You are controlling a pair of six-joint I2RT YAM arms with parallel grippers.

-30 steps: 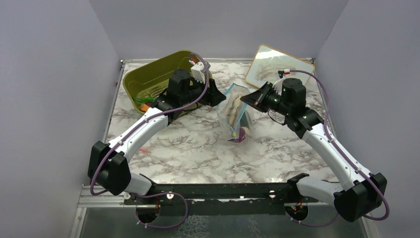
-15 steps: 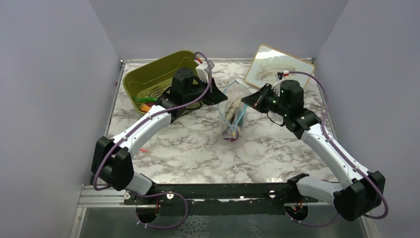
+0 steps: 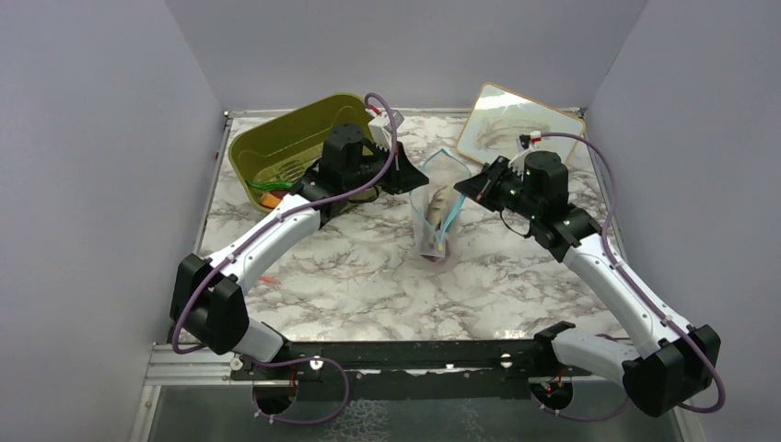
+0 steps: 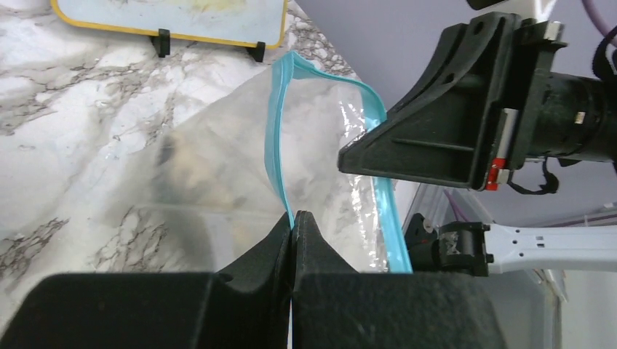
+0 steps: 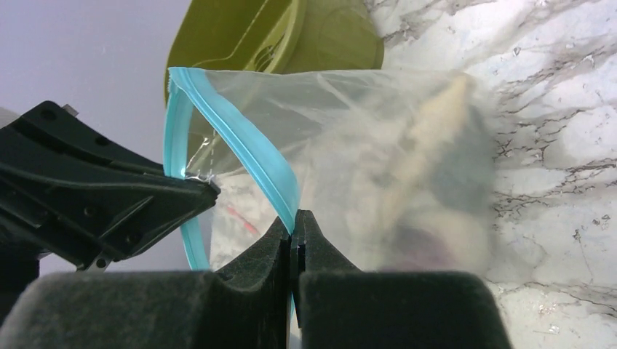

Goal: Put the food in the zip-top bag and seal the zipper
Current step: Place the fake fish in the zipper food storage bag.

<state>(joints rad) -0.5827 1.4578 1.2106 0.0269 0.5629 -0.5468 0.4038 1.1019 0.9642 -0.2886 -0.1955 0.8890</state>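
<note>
Top view: bag [image 3: 431, 230] held up over bench [image 3: 368, 276] between left pincer [image 3: 419, 181] and right pincer [image 3: 460, 191], food [image 3: 443, 203] inside.
Left wrist: left pincer clamped on blue zipper [image 4: 274, 138].
Right wrist: right pincer pinching zipper too, mouth gaping.
Looks like start of sealing. Next: left pincer opens.

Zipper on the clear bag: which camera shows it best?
Right wrist: the blue zipper runs sharp and close, both lips apart, one pinched in the right tool. Left wrist shows it too, partly hidden behind that tool. Top external shows only a thin loop.
</note>
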